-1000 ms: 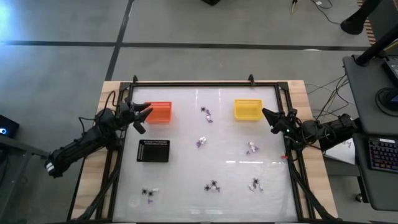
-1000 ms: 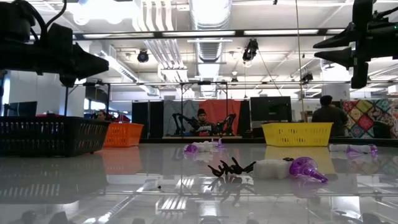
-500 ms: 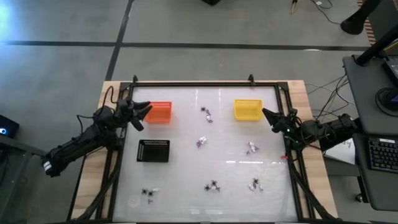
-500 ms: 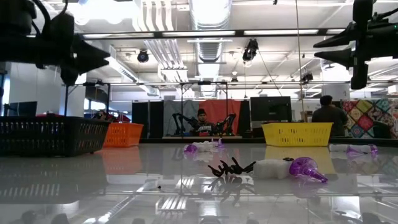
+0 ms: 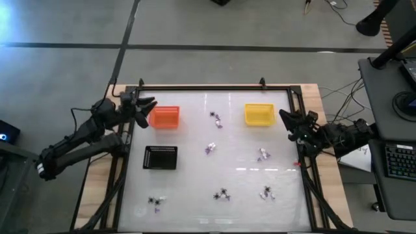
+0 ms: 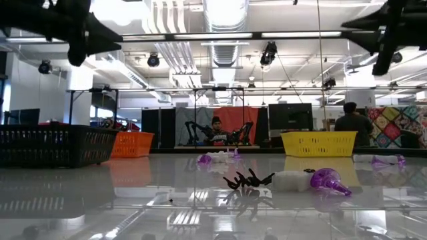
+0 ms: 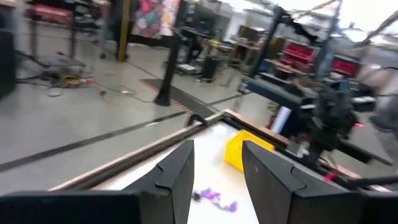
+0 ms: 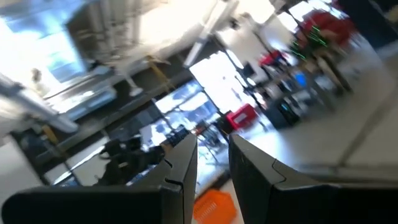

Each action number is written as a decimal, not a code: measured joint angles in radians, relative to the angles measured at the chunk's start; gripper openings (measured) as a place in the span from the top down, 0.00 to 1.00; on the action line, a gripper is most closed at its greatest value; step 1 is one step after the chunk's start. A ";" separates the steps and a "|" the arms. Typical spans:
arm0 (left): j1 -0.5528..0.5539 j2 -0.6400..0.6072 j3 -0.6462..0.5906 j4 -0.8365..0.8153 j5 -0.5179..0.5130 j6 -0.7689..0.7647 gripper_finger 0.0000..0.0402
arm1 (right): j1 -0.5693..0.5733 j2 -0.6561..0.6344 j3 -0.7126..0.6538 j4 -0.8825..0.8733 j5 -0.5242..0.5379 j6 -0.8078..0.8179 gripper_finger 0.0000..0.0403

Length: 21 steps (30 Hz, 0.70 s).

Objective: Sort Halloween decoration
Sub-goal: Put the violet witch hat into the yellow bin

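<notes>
The left gripper (image 5: 149, 111) has its fingers spread with nothing between them, and so has the right gripper (image 5: 286, 123). Neither touches the decorations, which lie loose on the table (image 5: 195, 214) in six small clusters around the black tray (image 5: 160, 157). One cluster (image 5: 155, 201) lies nearer the front edge than the black tray. A spider (image 5: 223, 194) lies at the same depth but farther toward the right arm, and another cluster (image 5: 266, 192) lies farther still. A purplish piece (image 5: 210, 148) lies level with the black tray and near it on the right arm's side, with a white-and-purple cluster (image 5: 262, 155) beyond that. The last cluster (image 5: 216, 118) lies past the black tray, between the orange tray (image 5: 165, 117) and the yellow tray (image 5: 259, 114). The orange tray stands just behind the black tray, and the yellow tray is well apart from it, across the table. The left gripper hovers at the orange tray's outer end, above and behind the black tray. Its arm stretches back off the table's left side, and its fingers point toward the table's middle. The right gripper hangs by the right rail just beside the yellow tray, fingers pointing inward. Its arm is raised over the rail. From table height both grippers are raised well clear of the surface.
</notes>
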 joint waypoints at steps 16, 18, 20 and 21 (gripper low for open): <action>0.000 0.143 0.306 -0.332 -0.036 0.057 0.71 | 0.000 0.153 0.447 -0.670 -0.142 -0.121 0.80; 0.000 0.157 0.323 -0.360 -0.036 0.052 0.71 | 0.000 0.207 0.520 -0.744 -0.110 -0.155 0.80; 0.000 0.168 0.339 -0.387 -0.036 0.050 0.71 | 0.000 0.256 0.579 -0.808 -0.059 -0.165 0.80; 0.000 0.173 0.346 -0.400 -0.036 0.050 0.71 | 0.000 0.280 0.604 -0.833 -0.031 -0.162 0.80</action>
